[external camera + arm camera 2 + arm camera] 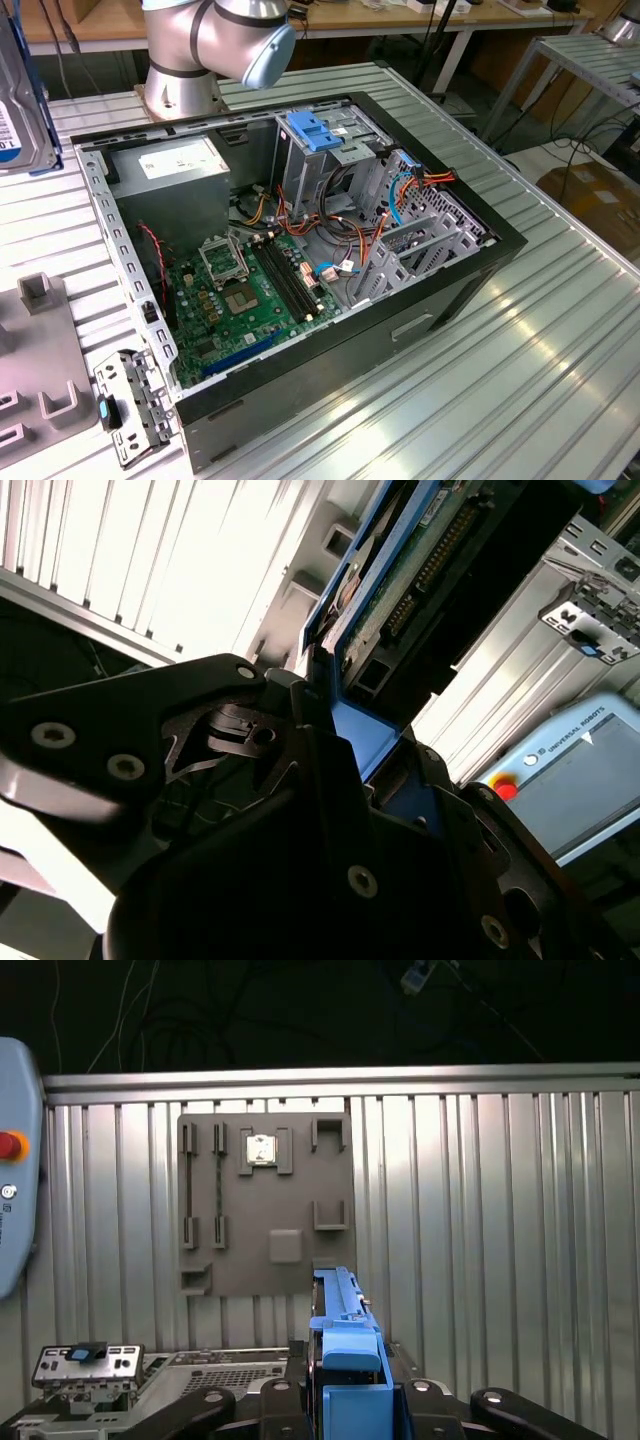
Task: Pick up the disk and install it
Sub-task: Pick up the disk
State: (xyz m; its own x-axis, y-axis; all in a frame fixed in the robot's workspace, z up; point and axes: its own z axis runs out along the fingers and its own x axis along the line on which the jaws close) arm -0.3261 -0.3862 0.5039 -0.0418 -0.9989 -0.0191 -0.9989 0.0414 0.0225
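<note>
One disk [345, 1345] gripped upright in the hand [350, 1400], grey fixture plate [265, 1205] beyond, open computer case [450, 290] alongside.

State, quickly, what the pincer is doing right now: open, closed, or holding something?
Pincer: closed, holding the disk.

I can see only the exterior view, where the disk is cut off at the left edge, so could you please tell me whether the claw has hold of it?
Observer: Yes. In the first wrist view the disk stands on edge, clamped in the claw.
Operator: Thank you. What lies beyond it there?
Observer: The grey fixture plate, flat on the ribbed table.
Operator: Is anything else near that plate?
Observer: A teach pendant lies beside it on the table.
</note>
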